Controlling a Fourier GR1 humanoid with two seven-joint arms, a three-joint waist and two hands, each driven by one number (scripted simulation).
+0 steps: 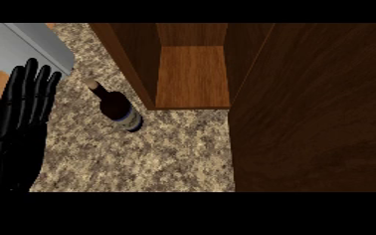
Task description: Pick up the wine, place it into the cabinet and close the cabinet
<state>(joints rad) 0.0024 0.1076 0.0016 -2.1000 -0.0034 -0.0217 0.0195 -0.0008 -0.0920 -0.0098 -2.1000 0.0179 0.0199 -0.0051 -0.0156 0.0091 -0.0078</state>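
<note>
Wine bottle [117, 107] stood upright on the surface [147, 154], just left of the open cabinet [192, 74]. Our left hand [24, 114] rested at the left edge, fingers [32, 77] straight, empty. We judged that gripping the bottle's body, kept upright, would be best.

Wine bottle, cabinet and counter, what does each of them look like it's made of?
Wine bottle: probably dark glass, smooth with a faint sheen, a tan stopper at the neck and a pale label. Cabinet: wood, brown with visible grain, matte; whether solid or veneer can't be told. Counter: looks like granite or similar stone, speckled beige, grey and brown.
</note>
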